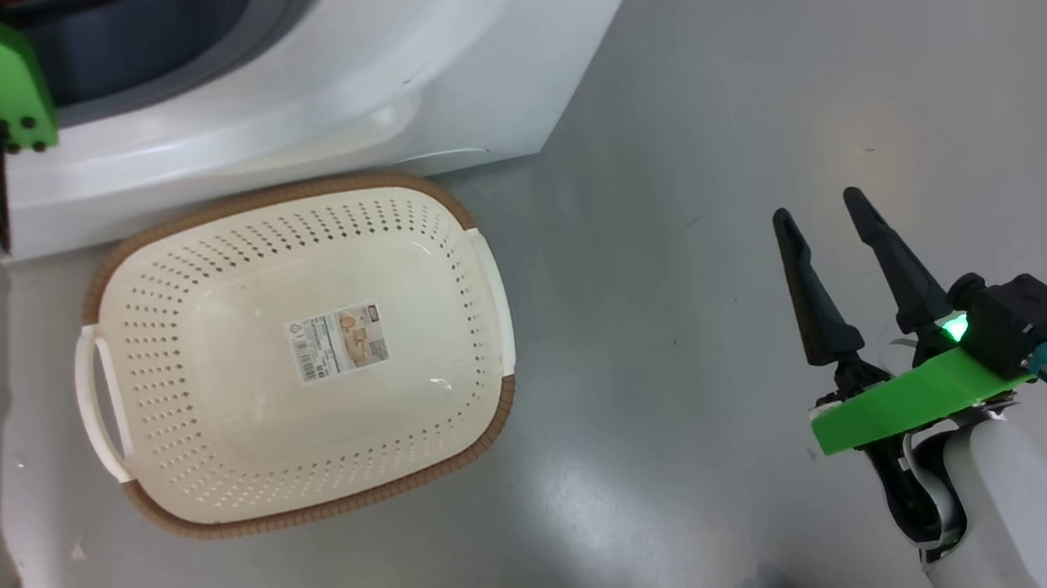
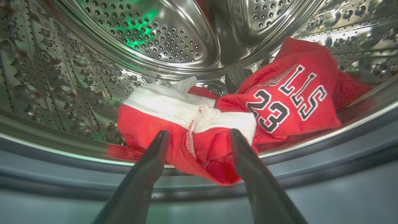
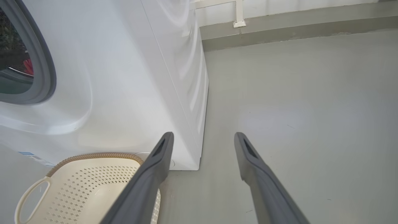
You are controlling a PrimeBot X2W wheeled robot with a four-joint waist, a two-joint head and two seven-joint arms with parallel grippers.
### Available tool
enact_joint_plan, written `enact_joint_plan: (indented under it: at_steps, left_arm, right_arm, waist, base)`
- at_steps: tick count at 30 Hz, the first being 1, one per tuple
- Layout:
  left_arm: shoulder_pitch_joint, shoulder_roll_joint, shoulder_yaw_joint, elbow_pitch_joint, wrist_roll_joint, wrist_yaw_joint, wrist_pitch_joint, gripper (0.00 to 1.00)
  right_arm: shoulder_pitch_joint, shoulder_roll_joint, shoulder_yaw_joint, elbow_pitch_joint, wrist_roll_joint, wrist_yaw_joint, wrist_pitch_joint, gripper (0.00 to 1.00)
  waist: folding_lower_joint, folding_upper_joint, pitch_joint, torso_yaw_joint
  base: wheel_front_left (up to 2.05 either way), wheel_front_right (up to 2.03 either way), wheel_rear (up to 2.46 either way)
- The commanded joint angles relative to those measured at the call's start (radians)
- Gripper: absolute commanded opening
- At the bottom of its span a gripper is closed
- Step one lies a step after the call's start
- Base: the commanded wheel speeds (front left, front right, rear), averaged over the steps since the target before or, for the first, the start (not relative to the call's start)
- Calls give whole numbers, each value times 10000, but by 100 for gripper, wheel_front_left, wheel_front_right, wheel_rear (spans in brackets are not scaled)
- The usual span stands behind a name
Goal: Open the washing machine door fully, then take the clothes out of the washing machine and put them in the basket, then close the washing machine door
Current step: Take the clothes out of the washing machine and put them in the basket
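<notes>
Cream basket (image 1: 282, 197) lengthwise along washing machine (image 1: 304, 115)

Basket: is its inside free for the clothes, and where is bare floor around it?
The basket holds nothing but a sticker on its bottom. Bare floor runs between it and the right gripper. Crowded: its far rim lies right at the foot of the washing machine.
</notes>
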Motion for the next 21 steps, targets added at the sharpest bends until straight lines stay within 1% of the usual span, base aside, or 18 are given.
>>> enact_joint_plan:
  at_steps: [1,8,14,15,16,17,18,19,21]
  left_arm:
    - [-210,580,3,-105,192,142,-25,100]
    - [-460,912,-163,103,242,211,73,100]
    - [-531,1034,-200,188,164,210,268,100]
    - [-528,1046,-195,198,134,205,275,96]
    - [-516,1062,-223,209,133,180,294,68]
    - [-513,1069,-239,217,120,156,305,27]
    - [-512,1069,-247,225,101,144,306,9]
    - [-504,1056,-252,231,75,126,302,0]
    - [-487,1020,-247,242,6,73,259,0]
  right_arm:
    - [-112,36,264,-209,67,48,-65,100]
    - [-175,52,528,-174,283,48,-65,100]
    - [-183,54,579,-205,408,48,-65,100]
    - [-188,55,565,-213,412,48,-65,100]
    - [-197,55,546,-221,414,48,-65,100]
    - [-206,55,521,-231,413,48,-65,100]
    - [-216,55,493,-242,411,48,-65,100]
    - [-222,55,470,-248,406,48,-65,100]
    - [-231,55,434,-260,386,48,-65,100]
  waist:
    - [0,0,151,-148]
    - [0,0,274,-367]
    - [0,0,318,-439]
    - [0,0,319,-450]
    - [0,0,320,-457]
    - [0,0,326,-458]
    - [0,0,329,-454]
    - [0,0,327,-444]
    - [0,0,325,-414]
  base:
    - [0,0,0]
    - [0,0,0]
    - [0,0,0]
    - [0,0,0]
    - [0,0,0]
    - [0,0,0]
    - [0,0,0]
    - [0,0,0]
    - [0,0,0]
